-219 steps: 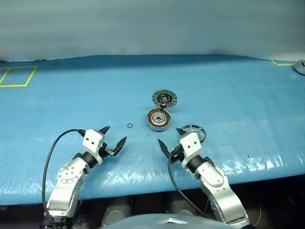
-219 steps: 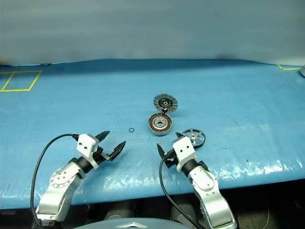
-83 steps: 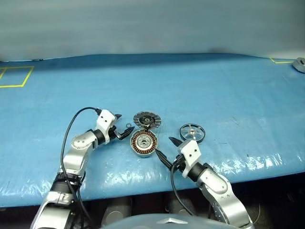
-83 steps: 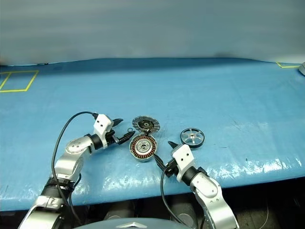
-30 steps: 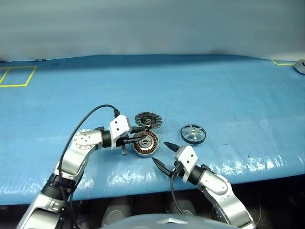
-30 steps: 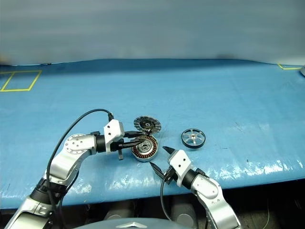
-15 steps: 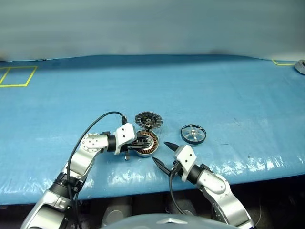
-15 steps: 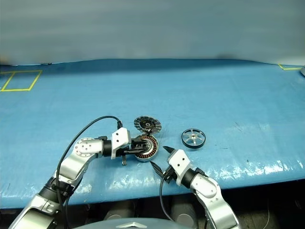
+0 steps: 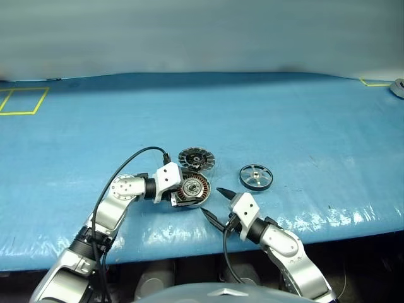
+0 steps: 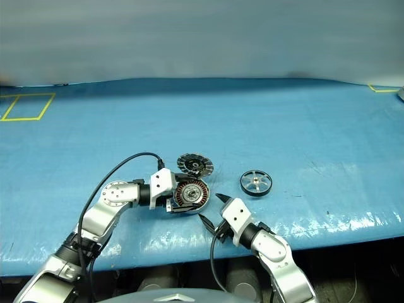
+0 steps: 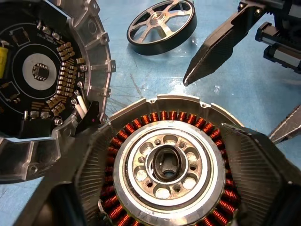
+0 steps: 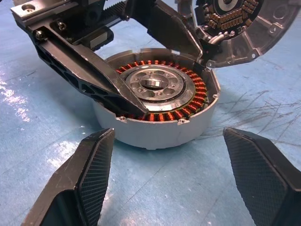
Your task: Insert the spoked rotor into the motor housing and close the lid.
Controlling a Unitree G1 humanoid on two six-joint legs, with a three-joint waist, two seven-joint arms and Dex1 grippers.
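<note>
The motor housing (image 9: pixel 192 189), a shallow silver cup ringed with copper windings, sits on the blue-covered counter (image 9: pixel 303 126). The left claw (image 10: pixel 180 194) is spread across its top, fingers over the windings. The right claw (image 9: pixel 211 203), spread and empty, hovers near it. The finned grey lid (image 9: pixel 197 158) touches its far rim; the silver spoked rotor (image 9: pixel 255 177) lies apart.

Your left gripper (image 10: pixel 183 197) has spread its black fingers wide across the round silver motor housing with copper windings (image 10: pixel 191 194). Seconds ago you had slid that housing and the finned grey lid (image 10: pixel 194 165) leftward and nearer on the blue desk (image 10: pixel 303 126).
</note>
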